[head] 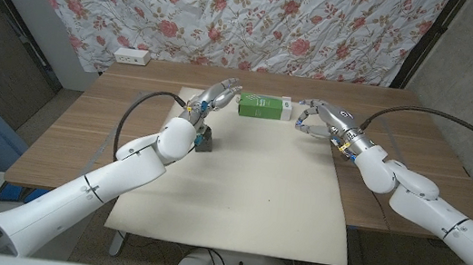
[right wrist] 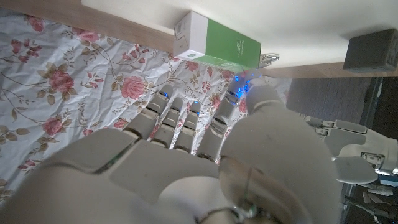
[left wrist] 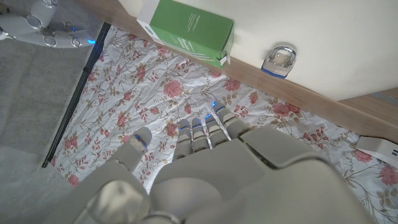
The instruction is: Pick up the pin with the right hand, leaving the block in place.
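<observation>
The pin (left wrist: 280, 60), a small silvery clip-like piece, lies at the far edge of the cream mat (head: 247, 189), just beside the left end of the green-and-white block (head: 263, 108); whether the two touch I cannot tell. The block lies on its side along that same far edge, with a strip of bare wooden table (head: 109, 125) behind it before the flowered curtain (head: 261, 17).

The right hand (head: 319, 119) hovers just right of the block's end, fingers curled loosely and apart, nothing in them. The left hand (head: 214, 96) sits just beside the block's left end, fingers together and reaching forward, holding nothing that I can see.

A small dark box (head: 204, 138) stands on the mat's left edge under the left forearm. A white power strip (head: 131, 55) rests at the table's far left corner. The near half of the mat is open, with both arms coming in from the sides.
</observation>
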`<state>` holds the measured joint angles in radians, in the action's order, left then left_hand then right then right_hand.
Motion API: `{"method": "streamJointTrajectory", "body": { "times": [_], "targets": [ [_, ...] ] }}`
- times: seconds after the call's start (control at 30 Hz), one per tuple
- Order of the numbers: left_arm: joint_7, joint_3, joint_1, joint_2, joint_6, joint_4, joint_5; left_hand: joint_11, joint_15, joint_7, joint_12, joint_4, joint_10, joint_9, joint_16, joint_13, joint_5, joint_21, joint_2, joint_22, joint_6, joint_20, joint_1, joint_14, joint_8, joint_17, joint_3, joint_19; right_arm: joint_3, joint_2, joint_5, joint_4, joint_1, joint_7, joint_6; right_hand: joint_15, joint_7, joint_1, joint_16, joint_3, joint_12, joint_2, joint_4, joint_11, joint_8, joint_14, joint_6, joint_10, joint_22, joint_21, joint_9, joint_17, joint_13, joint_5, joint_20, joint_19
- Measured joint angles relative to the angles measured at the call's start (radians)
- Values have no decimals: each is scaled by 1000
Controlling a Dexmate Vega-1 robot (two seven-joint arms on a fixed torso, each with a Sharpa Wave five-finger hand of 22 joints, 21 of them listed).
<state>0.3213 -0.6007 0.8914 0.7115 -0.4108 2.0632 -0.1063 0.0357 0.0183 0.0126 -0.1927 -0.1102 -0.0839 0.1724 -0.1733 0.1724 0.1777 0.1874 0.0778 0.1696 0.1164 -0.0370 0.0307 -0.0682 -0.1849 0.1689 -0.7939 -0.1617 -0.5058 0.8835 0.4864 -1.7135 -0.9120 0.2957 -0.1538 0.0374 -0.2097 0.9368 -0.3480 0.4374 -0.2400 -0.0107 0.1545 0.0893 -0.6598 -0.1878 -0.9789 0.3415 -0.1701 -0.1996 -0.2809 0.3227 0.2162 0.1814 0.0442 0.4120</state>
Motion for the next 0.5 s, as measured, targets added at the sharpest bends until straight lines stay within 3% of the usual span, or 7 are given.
{"method": "streamJointTrajectory", "body": {
  "times": [0.5],
  "targets": [
    [-75, -73, -30, 13, -106, 49, -106, 0, 7, 0, 0, -19, 0, 0, 0, 0, 0, 0, 0, -2, 0, 1, 0, 4, 0, 1, 13, 10, 26, -18, -70, 16, -23, 36, -16, 0, -9, -3, 0, -3, 0, -3, 3, 0, 8, 0, -9, 0, 0, 3, 0, 5, 0, -1, -3, -3]
  ]
}}
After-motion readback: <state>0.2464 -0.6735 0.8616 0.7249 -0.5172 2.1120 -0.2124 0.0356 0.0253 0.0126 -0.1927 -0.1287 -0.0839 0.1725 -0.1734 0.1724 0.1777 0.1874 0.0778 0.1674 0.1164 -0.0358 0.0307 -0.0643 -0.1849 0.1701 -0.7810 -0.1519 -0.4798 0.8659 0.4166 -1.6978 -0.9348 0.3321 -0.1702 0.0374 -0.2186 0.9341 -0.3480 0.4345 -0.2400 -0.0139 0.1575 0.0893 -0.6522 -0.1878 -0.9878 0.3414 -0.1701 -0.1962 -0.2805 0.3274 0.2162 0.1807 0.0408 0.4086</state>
